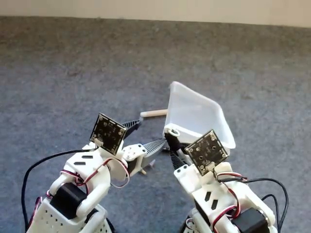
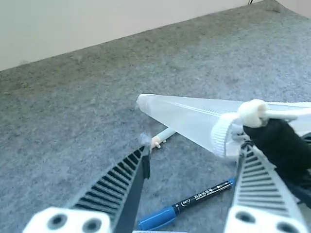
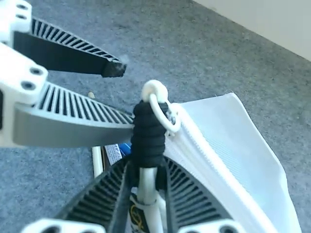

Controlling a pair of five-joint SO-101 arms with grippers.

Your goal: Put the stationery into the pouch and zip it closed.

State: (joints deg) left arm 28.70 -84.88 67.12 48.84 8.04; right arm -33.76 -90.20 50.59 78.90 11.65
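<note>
While left pincer gapes by the printed marker, right pincer tight on zip pull.

Two SO-101 arms stand side by side, both leaning forward with their wrists tipped down towards the surface. The left arm carries the left gripper well above the surface, its dark ribbed fingers spread wide in a V. Beside it, the right arm angles inward, and the right gripper has its fingers drawn close together, clamped on the black zip pull of the pouch. The two grippers sit just beside each other, one left finger lying close against the right gripper's tip. Red, white and black cables loop over both wrists.
</note>
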